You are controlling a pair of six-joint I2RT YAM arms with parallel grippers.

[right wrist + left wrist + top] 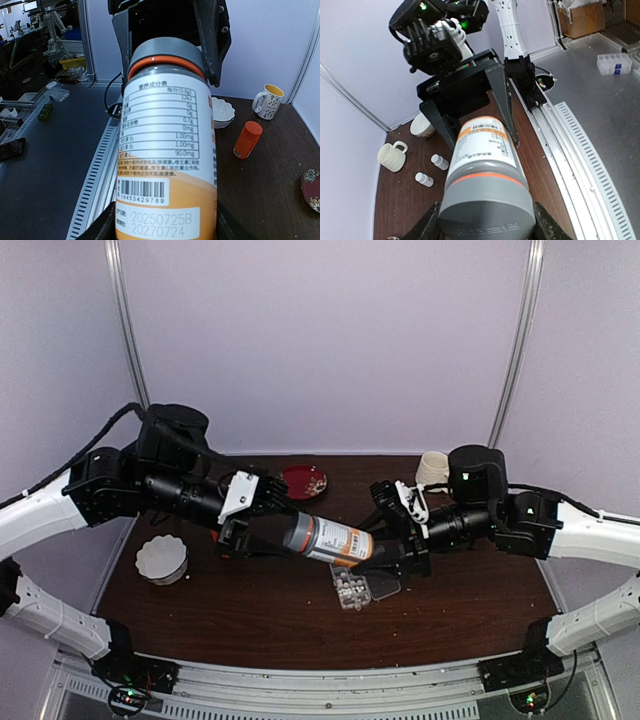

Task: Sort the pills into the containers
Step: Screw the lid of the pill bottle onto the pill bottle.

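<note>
A large bottle (330, 539) with a grey cap and an orange-and-white label hangs level above the table, held at both ends. My left gripper (286, 532) is shut on its grey cap (487, 200). My right gripper (386, 558) is shut on its base end (167, 215). In the left wrist view my left gripper (487, 222) shows with the cap between its fingers. In the right wrist view my right gripper (165, 227) holds the labelled base. Just below the bottle lies the clear organizer box (342, 602) with its lid (384, 587) open. Whitish pills (349, 584) lie in its cells.
A white fluted bowl (162, 558) sits at the left, a red plate (304, 480) at the back and a cream mug (432, 468) at the back right. Two small white bottles (432, 170) lie on the table. A small orange bottle (247, 139) stands near a painted mug (269, 101).
</note>
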